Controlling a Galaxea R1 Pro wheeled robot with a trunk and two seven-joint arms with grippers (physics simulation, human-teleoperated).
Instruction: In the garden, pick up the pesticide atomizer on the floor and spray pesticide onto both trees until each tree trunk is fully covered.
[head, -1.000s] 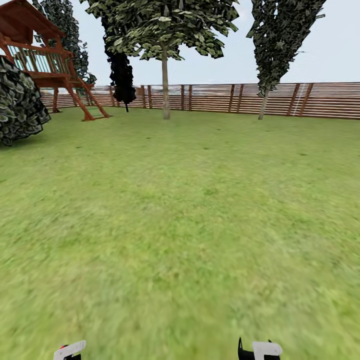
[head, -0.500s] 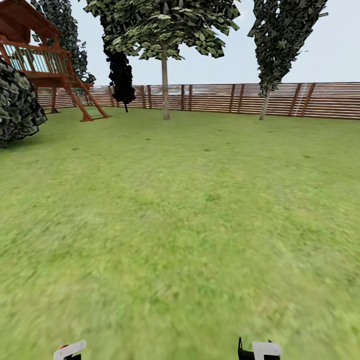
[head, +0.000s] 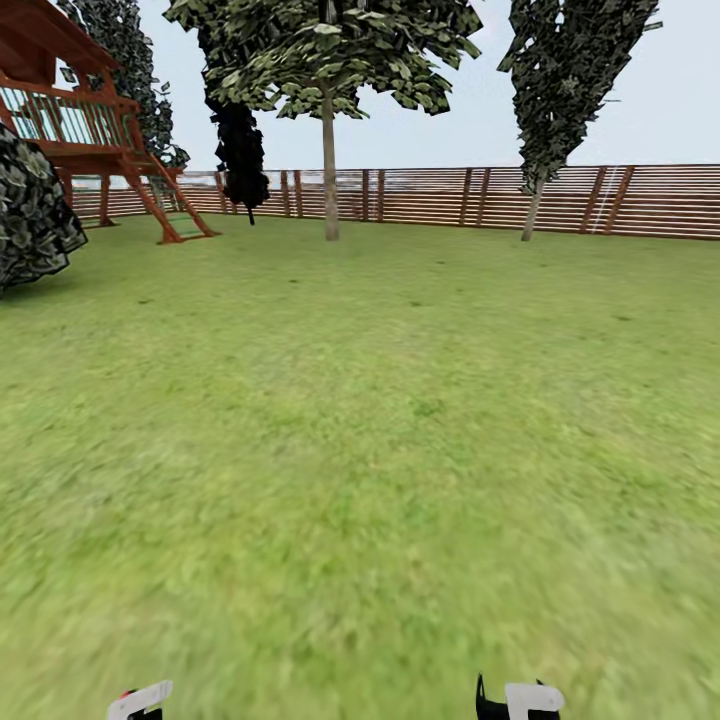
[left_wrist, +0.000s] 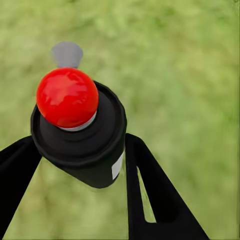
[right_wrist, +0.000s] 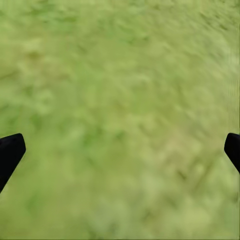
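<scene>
A wide lawn (head: 380, 420) runs out to a slatted wooden fence (head: 450, 195) along the far side, with a red play tower (head: 75, 120) at about 10 o'clock and a dark bush (head: 30, 215) just in front of it. One tree (head: 330, 100) stands straight ahead near 12 o'clock, its pale trunk (head: 330, 175) bare below the leaves; a narrower tree (head: 560, 90) leans at about 1 o'clock. Both are well off, so the robot looks to be on its way across the grass, not yet close enough to spray. The left claw (left_wrist: 80, 160) is clenched on the atomizer (left_wrist: 80, 135), its dark fingers (left_wrist: 145, 185) pressing either side of the body with the red top (left_wrist: 67, 97) upright and free above them, probably so the nozzle can be aimed once a trunk is near. In the head view the left claw (head: 140, 700) sits low at 7 o'clock, held in close for travel. The right claw (right_wrist: 120, 150) is released and carries nothing, its tips spread wide over bare grass; it sits low at 5 o'clock in the head view (head: 520, 697).
</scene>
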